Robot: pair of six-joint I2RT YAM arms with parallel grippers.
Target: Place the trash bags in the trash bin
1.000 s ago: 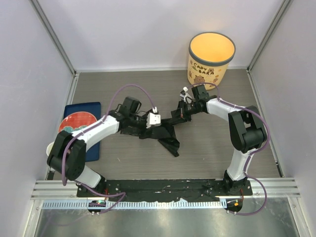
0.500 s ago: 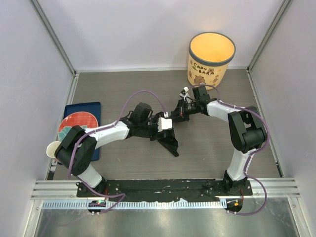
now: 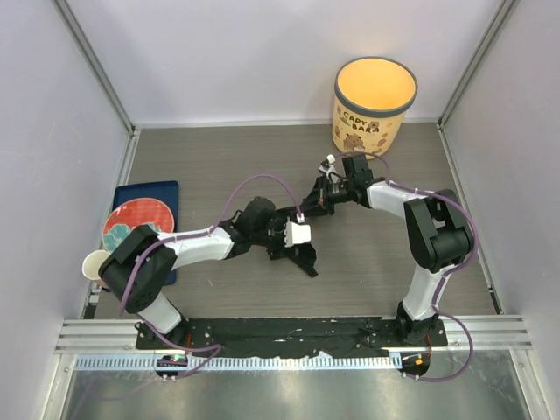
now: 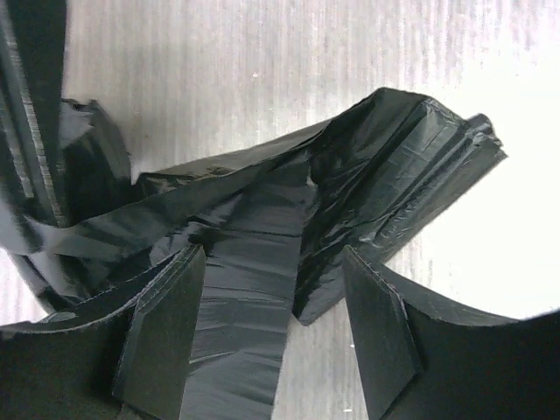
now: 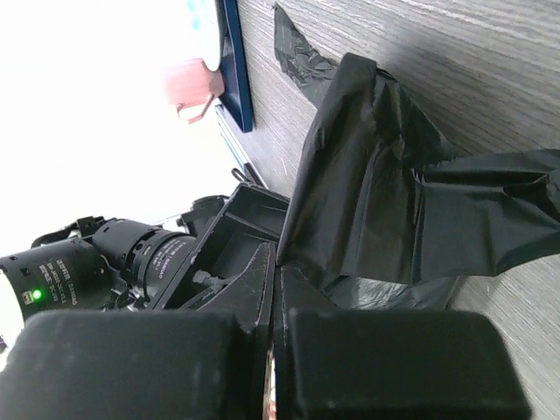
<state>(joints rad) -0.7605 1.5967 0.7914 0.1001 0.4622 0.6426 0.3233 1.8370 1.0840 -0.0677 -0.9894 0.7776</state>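
**A:** What colour is the trash bag [image 4: 262,227]?

**B:** Glossy black, with a pale sheen along its creases.

**A:** And the trash bin [image 3: 367,118]?

**B:** Cream-yellow with a dark grey rim, brown cartoon capybaras and dark "CAPY BARA" lettering.

**A:** The desk [image 3: 219,153]?

**B:** Grey-brown wood grain. The tray [image 3: 164,191] is navy blue, the plate [image 3: 131,219] is red with pale markings, and the cup [image 3: 91,266] is pink.

**A:** The arms?

**B:** The left arm [image 3: 197,245] and right arm [image 3: 395,194] are white and black, with purple cables [image 3: 254,179].

Grey wood-grain table [image 3: 219,166], white walls [image 3: 236,52]
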